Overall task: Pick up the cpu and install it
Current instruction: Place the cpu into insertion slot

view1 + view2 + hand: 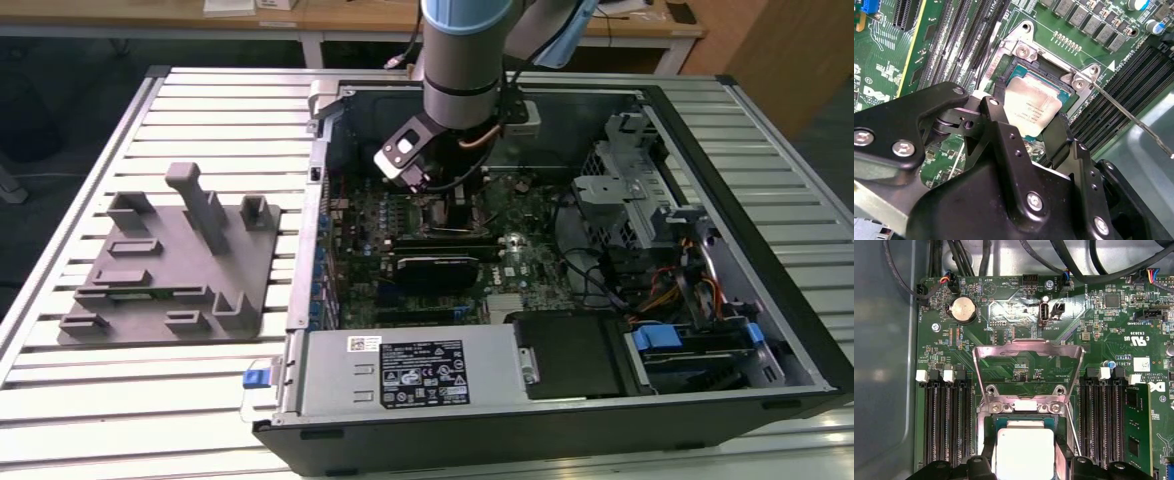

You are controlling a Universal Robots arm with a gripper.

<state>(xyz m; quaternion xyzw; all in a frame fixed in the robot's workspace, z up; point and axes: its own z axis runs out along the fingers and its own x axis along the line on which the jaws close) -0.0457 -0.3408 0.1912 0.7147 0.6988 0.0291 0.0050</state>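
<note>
While the arm [467, 50] reaches down into the open computer case [534, 445], the gripper [441, 190] sits low over the far-middle part of the motherboard [527, 215], toward the exterior view's left of the board's centre.

Gripper state: closed on the cpu [1034, 105]. In the second wrist view the gripper [1026, 117] has its two black fingers [1004, 120] against opposite edges of the chip. The first wrist view shows the same, with the gripper [1025, 462] and its fingers [981, 467] flanking the cpu [1024, 450].

Cpu position: pale metal top facing up, directly over the socket [1019, 50], inside the metal frame. Whether it is fully seated or just above the contacts cannot be told.

Socket [1024, 407]: load plate [1029, 345] is swung up and stands open on the side away from the gripper. The thin lever [1134, 122] lies released beside the frame.

Surroundings on the motherboard [1019, 305]: rows of black memory slots [946, 425] run on both sides of the socket, and a coin cell [963, 309] lies beyond the raised plate.

Outside the case: a grey fixture [174, 260] with upright posts rests on the slatted table [134, 420], at the exterior view's left, well apart from the gripper
</note>
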